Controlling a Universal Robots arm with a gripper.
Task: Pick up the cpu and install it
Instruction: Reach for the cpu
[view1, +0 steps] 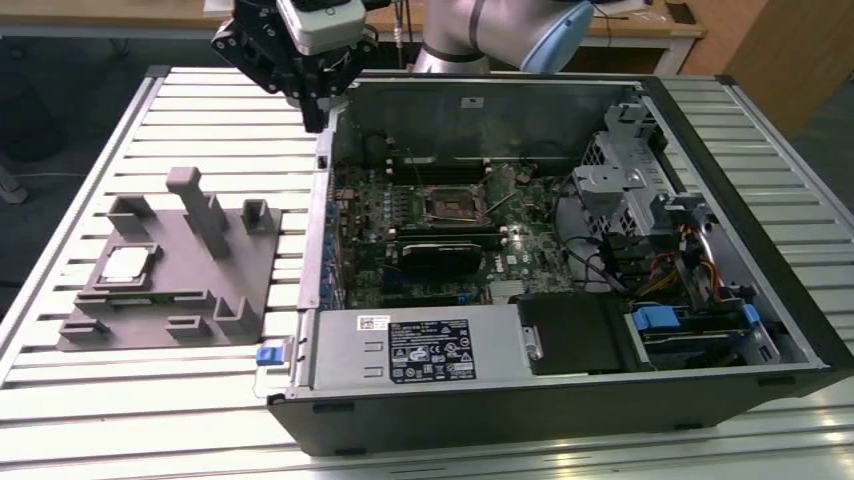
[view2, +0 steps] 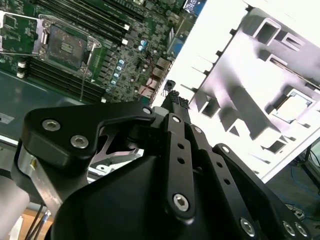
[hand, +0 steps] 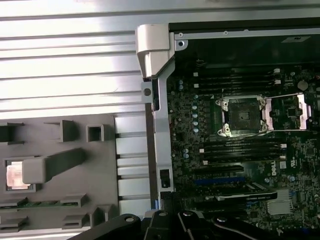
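On grey fixture (view1: 187, 285), cpu (view1: 127, 264), tool (view1: 315, 118) well apart

Likely a robotics lab: slatted metal bench (view1: 134, 400), opened computer case (view1: 534, 425), wooden furniture (view1: 767, 50) behind

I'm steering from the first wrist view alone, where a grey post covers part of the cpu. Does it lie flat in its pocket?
Observer: Yes; the exterior view shows the cpu flat in the fixture pocket, its whole top uncovered.
Operator: Where does the pincer hang?
Observer: The pincer is over the case's far corner, on the exterior view's left, apart from the fixture.
Operator: And the case's near edge?
Observer: A grey box with a white label.
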